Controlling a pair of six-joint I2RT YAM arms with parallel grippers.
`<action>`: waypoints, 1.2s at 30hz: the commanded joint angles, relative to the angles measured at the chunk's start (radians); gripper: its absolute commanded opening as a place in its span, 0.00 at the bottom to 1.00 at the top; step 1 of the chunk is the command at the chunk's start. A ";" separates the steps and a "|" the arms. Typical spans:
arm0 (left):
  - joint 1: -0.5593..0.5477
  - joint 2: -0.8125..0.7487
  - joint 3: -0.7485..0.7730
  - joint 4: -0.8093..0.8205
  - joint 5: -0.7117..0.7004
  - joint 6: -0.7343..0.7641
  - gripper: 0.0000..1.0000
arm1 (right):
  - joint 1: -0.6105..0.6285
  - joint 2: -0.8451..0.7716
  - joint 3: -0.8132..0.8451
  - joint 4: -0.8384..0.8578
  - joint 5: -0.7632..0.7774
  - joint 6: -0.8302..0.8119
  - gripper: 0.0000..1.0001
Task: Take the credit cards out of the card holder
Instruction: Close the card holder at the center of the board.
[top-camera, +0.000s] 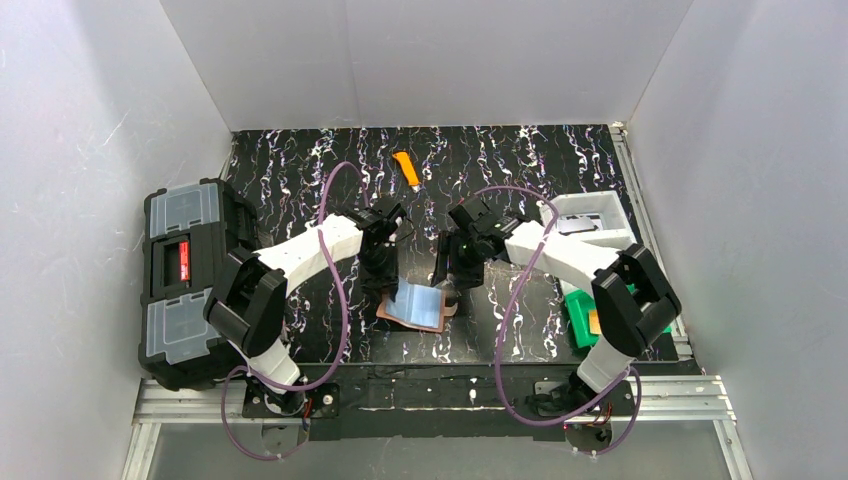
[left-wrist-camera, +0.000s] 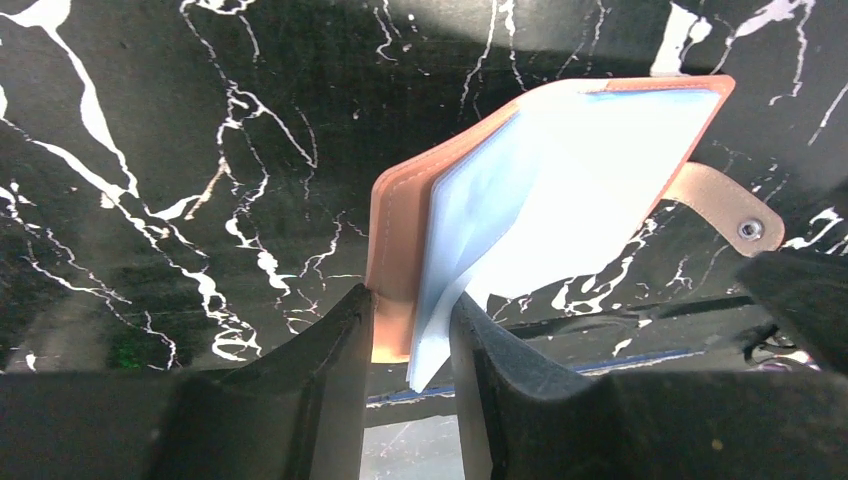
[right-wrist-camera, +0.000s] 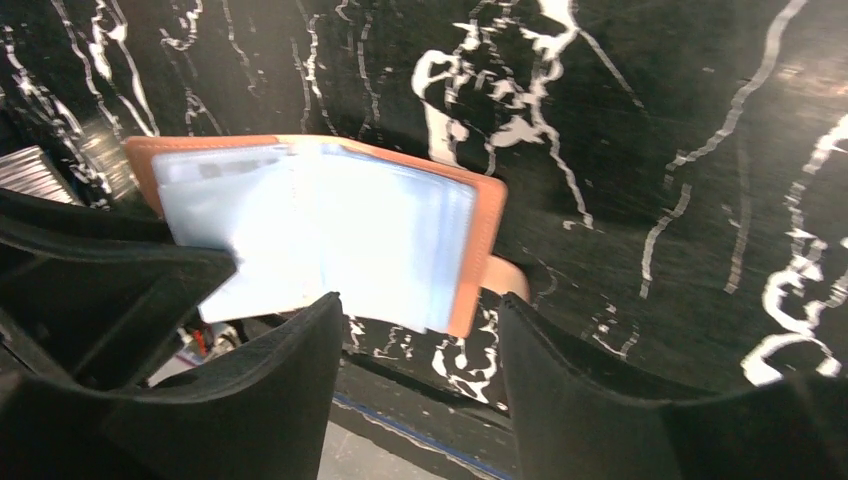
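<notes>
Card holder (top-camera: 418, 306) spread open, lower centre of the top view.
Left gripper (left-wrist-camera: 410, 315) pinches its cover edge; right gripper (right-wrist-camera: 418, 310) has its jaws apart beside it.

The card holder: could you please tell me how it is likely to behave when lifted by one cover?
The card holder will probably flop open, since its pale sleeves fan out loosely. It looks thin, so likely light. Its snap tab may dangle.
</notes>
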 joint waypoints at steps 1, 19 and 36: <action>-0.002 -0.028 0.035 -0.051 -0.054 0.015 0.00 | 0.001 -0.066 -0.040 -0.086 0.127 -0.007 0.68; -0.031 -0.025 0.064 -0.071 -0.065 0.008 0.00 | 0.049 0.054 -0.115 0.033 0.072 0.051 0.04; -0.115 -0.038 0.115 -0.031 0.092 -0.020 0.22 | 0.085 0.139 -0.056 0.037 0.094 0.044 0.01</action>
